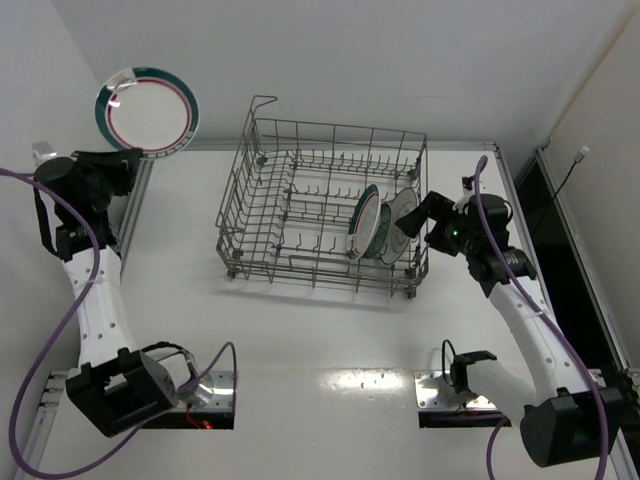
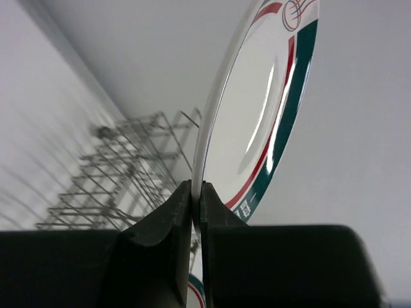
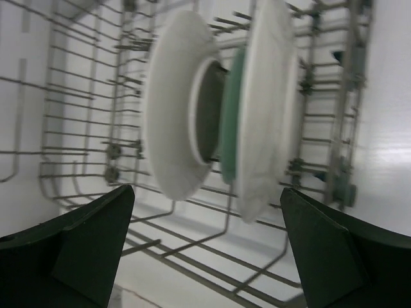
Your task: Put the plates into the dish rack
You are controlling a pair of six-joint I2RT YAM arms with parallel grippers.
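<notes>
My left gripper [image 1: 138, 153] is raised at the far left, shut on the lower rim of a white plate [image 1: 147, 108] with teal and red rim bands. The left wrist view shows that plate [image 2: 257, 115] edge-on, its rim pinched between the fingertips of the left gripper [image 2: 196, 192]. The grey wire dish rack [image 1: 290, 170] stands mid-table. Three plates stand upright on edge in its right end: a banded one [image 1: 362, 222], a teal one [image 1: 381, 232] and a white one [image 1: 403, 212]. My right gripper [image 1: 420, 220] is open just right of them, holding nothing. In the right wrist view the right gripper [image 3: 207, 192] faces those plates [image 3: 176, 109].
The rack's left and middle rows of tines [image 1: 300, 215] hold nothing. Walls close in behind and to the left, and a dark rail [image 1: 560, 230] runs along the table's right side. Purple cables trail from both arms.
</notes>
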